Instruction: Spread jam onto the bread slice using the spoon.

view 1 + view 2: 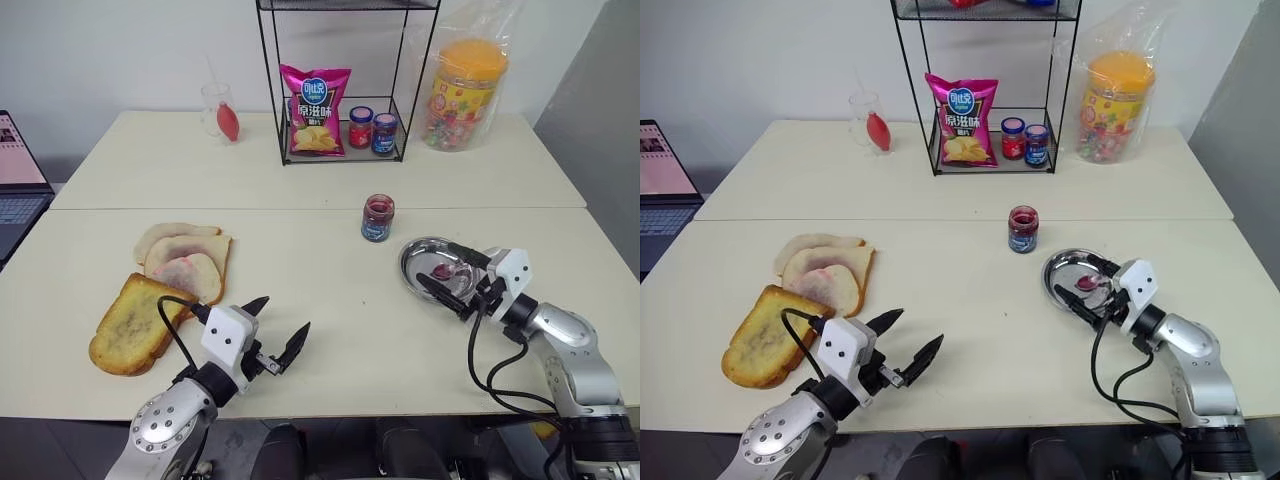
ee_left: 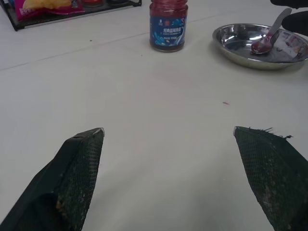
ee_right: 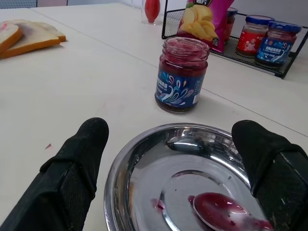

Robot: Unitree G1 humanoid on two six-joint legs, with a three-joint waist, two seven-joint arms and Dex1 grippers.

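Two pincers stand wide open over the cream worktop (image 1: 330, 300), neither holding anything. The left pincer (image 1: 277, 329) hovers at the near edge, just right of the bread slice (image 1: 130, 325), a golden toasted slice lying flat at near left; paler slices (image 1: 185, 262) with pink smears lie stacked just beyond it. The right pincer (image 1: 452, 272) reaches over the round metal dish (image 3: 144, 183) at right, its fingers (image 3: 77, 168) on either side of the dish, above the spoon (image 3: 226, 214), which rests in the dish with its bowl coated in purple jam. The open jam jar (image 3: 183, 74) stands just beyond the dish; its blue label carries small white print too fine to read. Far back, a wire rack (image 1: 345, 80) holds a pink crisp bag (image 1: 316, 112) with Chinese lettering and three capped jars (image 1: 372, 130)
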